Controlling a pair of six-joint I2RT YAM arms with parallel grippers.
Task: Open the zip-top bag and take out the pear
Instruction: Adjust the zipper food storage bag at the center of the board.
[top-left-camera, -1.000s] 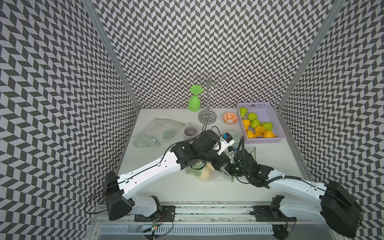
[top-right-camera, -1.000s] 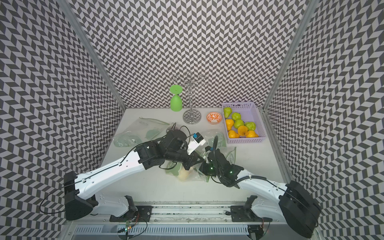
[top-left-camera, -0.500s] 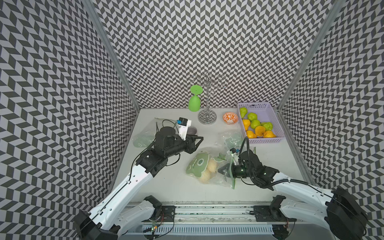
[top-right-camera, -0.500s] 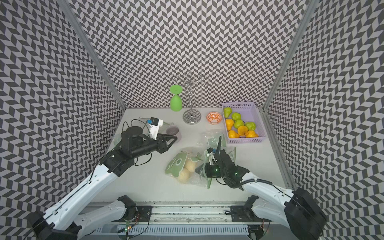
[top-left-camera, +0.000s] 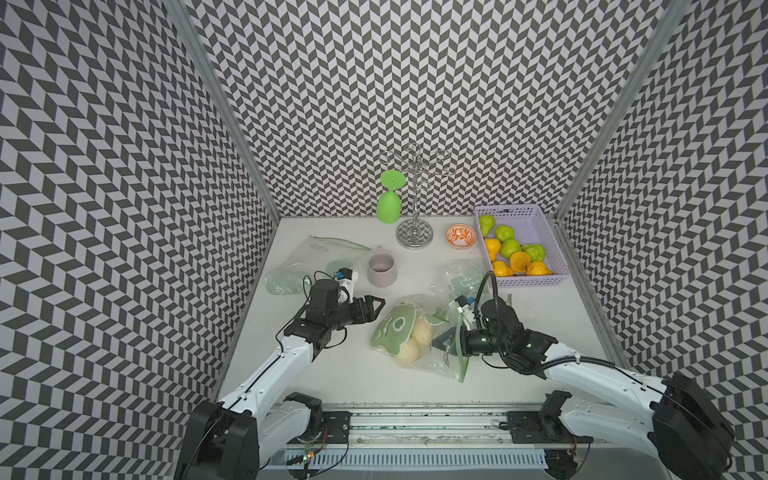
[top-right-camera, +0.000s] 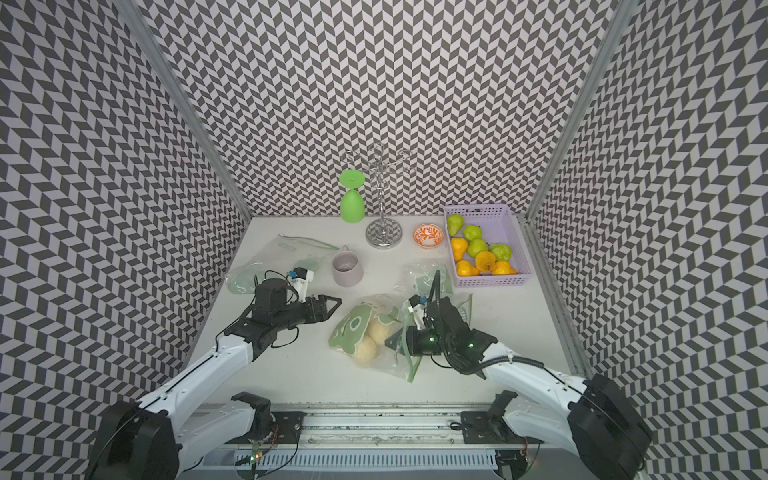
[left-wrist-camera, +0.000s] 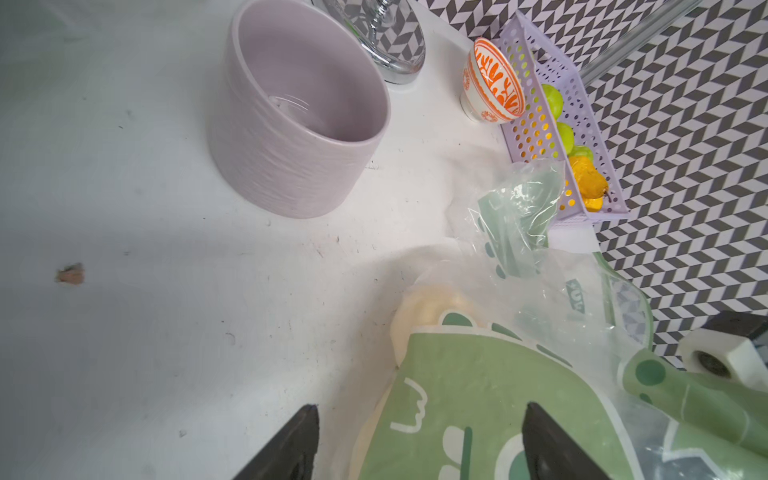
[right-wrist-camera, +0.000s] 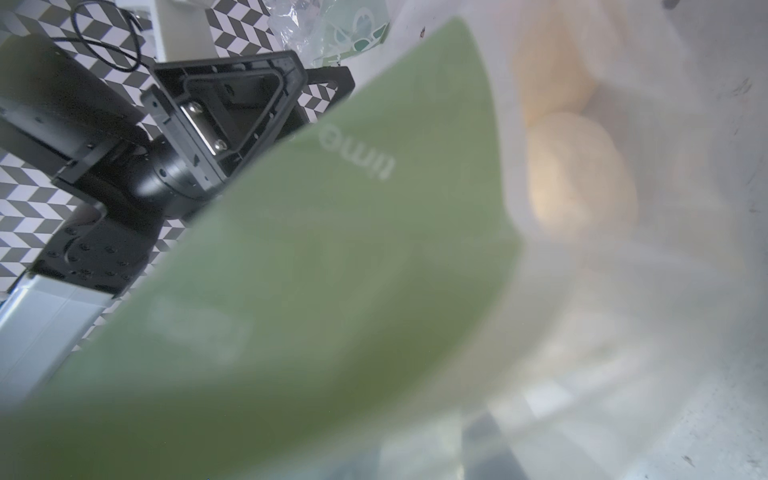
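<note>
The zip-top bag (top-left-camera: 395, 332) (top-right-camera: 353, 328), clear with a green print, lies on its side mid-table. Inside it the pale yellow pear (top-left-camera: 422, 330) (top-right-camera: 380, 330) (right-wrist-camera: 577, 178) shows as two rounded lumps. My right gripper (top-left-camera: 444, 341) (top-right-camera: 395, 340) reaches into the bag's mouth from the right. Plastic blurs its fingers, so how its jaws stand is unclear. My left gripper (top-left-camera: 380, 305) (top-right-camera: 336, 303) (left-wrist-camera: 420, 409) hovers just left of the bag, open and holding nothing, pointing at the green print (left-wrist-camera: 478, 395).
A lilac mug (top-left-camera: 381, 269) stands behind the left gripper. Crumpled clear bags (top-left-camera: 463, 276) lie at the back left (top-left-camera: 307, 266) and behind the right gripper. A purple basket (top-left-camera: 521, 282) of green and orange pears, an orange bowl (top-left-camera: 460, 236), a metal stand (top-left-camera: 414, 239) and a green glass (top-left-camera: 390, 203) line the back.
My left gripper swung away to the left and opened, then came down beside the bag. The right gripper stays at the bag's mouth.
</note>
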